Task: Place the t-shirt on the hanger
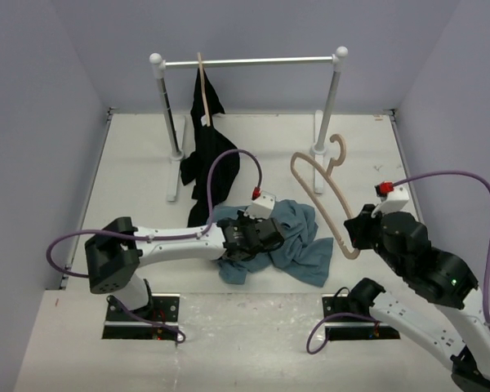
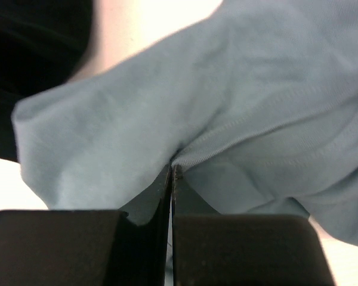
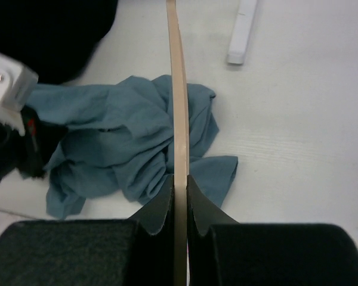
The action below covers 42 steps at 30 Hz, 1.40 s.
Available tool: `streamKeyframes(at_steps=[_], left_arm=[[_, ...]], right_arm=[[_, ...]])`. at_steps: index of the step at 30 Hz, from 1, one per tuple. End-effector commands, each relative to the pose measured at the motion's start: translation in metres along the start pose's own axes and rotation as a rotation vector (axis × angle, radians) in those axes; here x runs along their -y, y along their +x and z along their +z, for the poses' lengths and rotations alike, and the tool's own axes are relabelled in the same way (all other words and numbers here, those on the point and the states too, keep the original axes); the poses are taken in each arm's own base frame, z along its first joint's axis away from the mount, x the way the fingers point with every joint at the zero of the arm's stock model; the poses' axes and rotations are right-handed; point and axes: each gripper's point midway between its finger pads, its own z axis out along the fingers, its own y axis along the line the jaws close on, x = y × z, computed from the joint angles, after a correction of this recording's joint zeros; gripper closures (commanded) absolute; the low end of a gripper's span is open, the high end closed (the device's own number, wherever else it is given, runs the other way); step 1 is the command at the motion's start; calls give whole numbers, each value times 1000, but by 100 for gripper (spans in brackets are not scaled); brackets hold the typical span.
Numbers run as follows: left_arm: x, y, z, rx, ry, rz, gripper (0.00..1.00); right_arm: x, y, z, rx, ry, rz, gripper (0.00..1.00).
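blue-grey t-shirt (image 1: 298, 237), tan hanger (image 1: 327, 192), black garment (image 1: 206, 155)

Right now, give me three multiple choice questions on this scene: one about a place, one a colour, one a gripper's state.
1. The t-shirt lies: A) hanging up; B) on the table, in its near half; C) at the far left corner.
2. The garment hanging on the rack is: A) black; B) red; C) white.
3. The right gripper is: A) open, empty; B) shut on the hanger; C) shut on a cable.
Answers: B, the top view shows it heaped there; A, its cloth is plainly black; B, the wrist view shows it clamped.
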Motion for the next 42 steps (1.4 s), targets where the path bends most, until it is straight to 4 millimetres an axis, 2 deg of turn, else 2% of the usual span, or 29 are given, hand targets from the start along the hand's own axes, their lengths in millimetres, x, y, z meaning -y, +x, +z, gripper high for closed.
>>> streamKeyframes(at_steps=[1,3,7,11,16,21,30,32,39,42], left_arm=[[-36,-44,-1,68,25,-156,100],[-40,-64,-5,105,92,-203,100],[-53,-93,-3,141,152,-267,100],[-56,-117,1,164,215,-310,100],[-56,-128,9,147,215,-307,100],[-61,-123,24,107,195,-313,100],[-62,-127,31,97,203,-321,100],[-62,-129,28,102,212,-321,100],[-64,-130,10,119,261,-328,100],[-72,-129,3,126,250,-325,100]], right_arm=[[-34,-23,-39,73,-283,-117,100],[-36,-32,-57,99,-323,-152,100],[-39,-30,-74,65,-385,-239,100],[-39,-23,-79,-12,-398,-305,100],[-46,-16,-82,-88,-439,-360,100],[-51,-16,-90,-96,-487,-378,100],[-61,-11,-80,-161,-507,-397,100],[-59,-11,-76,-164,-483,-394,100],[-55,-8,-40,-224,-375,-438,100],[-58,-11,-34,-220,-365,-444,100]])
